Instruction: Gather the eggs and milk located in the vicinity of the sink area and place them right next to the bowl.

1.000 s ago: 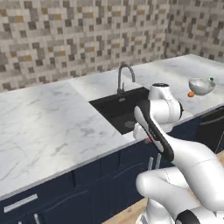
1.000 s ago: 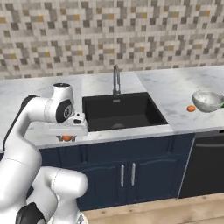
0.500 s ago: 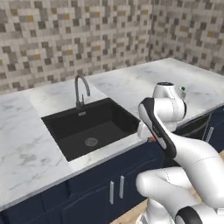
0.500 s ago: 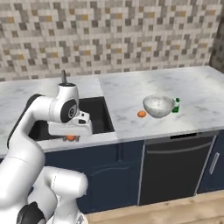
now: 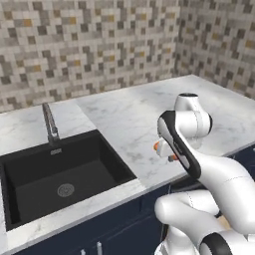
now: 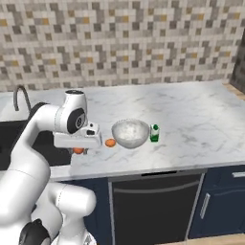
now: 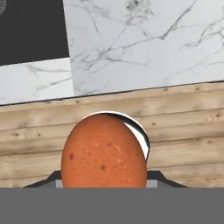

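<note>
Base has driven right, bowl (image 6: 130, 133) now close, looks empty; gripper (image 6: 79, 150) still clamps an egg (image 7: 103, 153)

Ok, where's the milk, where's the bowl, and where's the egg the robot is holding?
milk (image 6: 154, 133): right base view, on its white body.
bowl (image 6: 130, 133): right base view, on its front wall.
held egg (image 7: 103, 154): hand view, on the middle of its shell.
</note>
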